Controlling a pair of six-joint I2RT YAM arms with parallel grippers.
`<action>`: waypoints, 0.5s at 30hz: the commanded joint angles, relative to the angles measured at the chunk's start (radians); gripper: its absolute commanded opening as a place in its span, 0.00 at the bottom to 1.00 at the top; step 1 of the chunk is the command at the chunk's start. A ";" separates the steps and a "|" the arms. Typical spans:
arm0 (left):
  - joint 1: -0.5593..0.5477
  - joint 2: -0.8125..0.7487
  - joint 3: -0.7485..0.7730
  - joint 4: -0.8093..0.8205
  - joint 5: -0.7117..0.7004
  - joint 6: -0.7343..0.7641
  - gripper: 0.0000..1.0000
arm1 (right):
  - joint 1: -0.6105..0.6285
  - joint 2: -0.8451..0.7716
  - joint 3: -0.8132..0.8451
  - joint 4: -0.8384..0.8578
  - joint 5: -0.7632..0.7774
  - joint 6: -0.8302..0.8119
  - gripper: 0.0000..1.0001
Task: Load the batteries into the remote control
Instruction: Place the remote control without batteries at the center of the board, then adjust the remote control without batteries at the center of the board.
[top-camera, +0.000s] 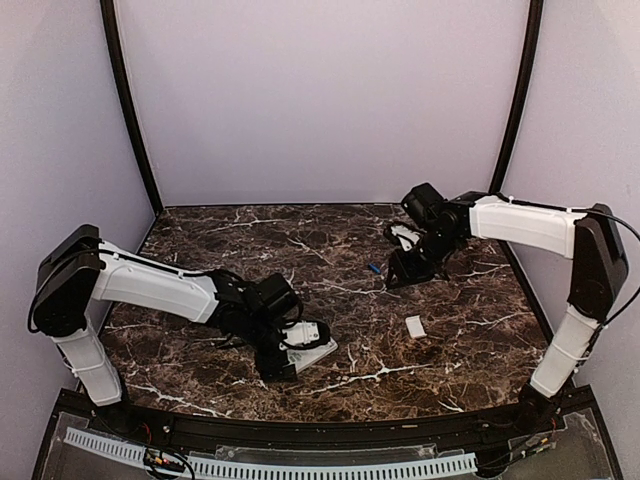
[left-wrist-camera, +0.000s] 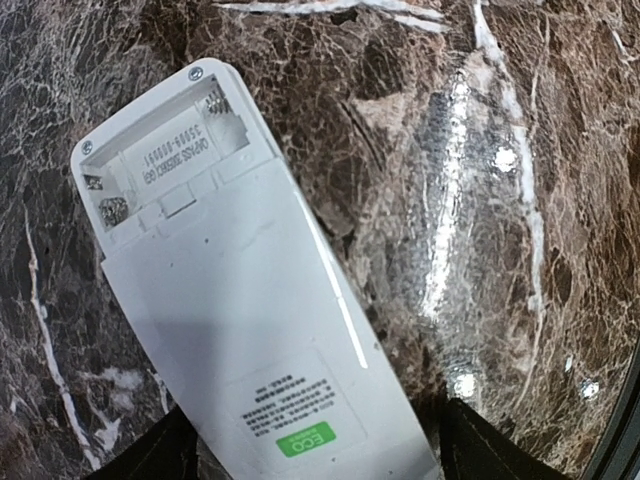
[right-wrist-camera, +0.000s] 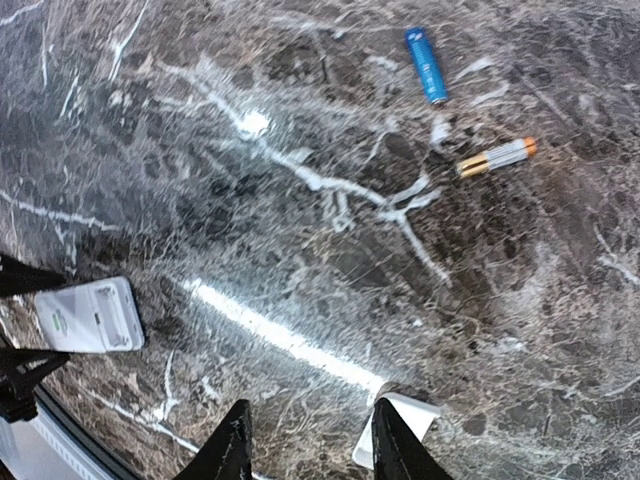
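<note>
The remote control (left-wrist-camera: 250, 300) lies back-up on the marble table (left-wrist-camera: 520, 200), its battery bay uncovered. The left gripper (left-wrist-camera: 315, 450) straddles its near end; gripping or not, I can't tell. Two batteries (right-wrist-camera: 425, 65) lie well away, near the right gripper (right-wrist-camera: 310, 445), whose fingers stand apart, empty.

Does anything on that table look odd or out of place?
The white rectangular remote control lies back-up with its battery bay open and empty. A thin white cover plate lies apart from it on the dark marble table. The loose cells differ: a blue cylindrical battery and a silver battery with orange ends.
</note>
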 joint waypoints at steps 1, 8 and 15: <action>-0.002 -0.078 -0.012 -0.027 -0.056 -0.018 0.84 | -0.034 0.020 0.013 0.084 0.092 0.029 0.37; 0.022 -0.071 -0.006 -0.034 -0.033 -0.033 0.86 | -0.083 0.109 0.044 0.127 0.109 0.029 0.39; 0.020 -0.014 0.013 -0.024 0.050 -0.056 0.86 | -0.114 0.190 0.105 0.121 0.146 0.016 0.45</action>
